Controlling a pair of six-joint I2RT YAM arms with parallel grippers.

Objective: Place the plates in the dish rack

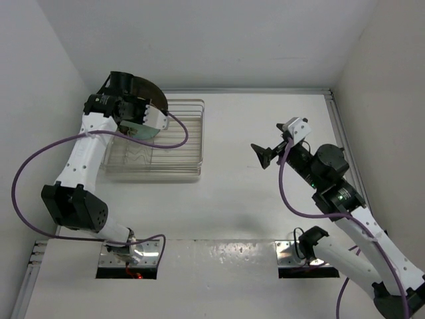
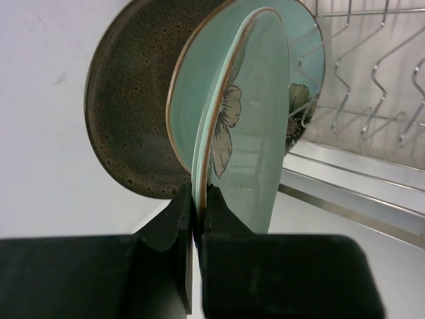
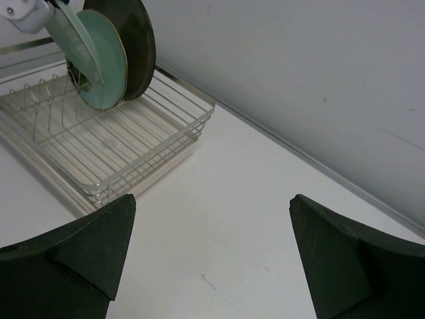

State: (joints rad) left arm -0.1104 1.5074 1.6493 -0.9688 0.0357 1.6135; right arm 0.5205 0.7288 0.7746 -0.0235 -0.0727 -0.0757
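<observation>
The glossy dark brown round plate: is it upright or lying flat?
Upright: the dark brown plate stands on edge in the silver wire dish rack, beside a mint green plate.

Bright, even light floods the white bench [image 1: 252, 199]; shadows fall faint and soft, glare streaks its near edge, and the left claw [image 2: 198, 203] shows slightly blurred close-up.
</observation>
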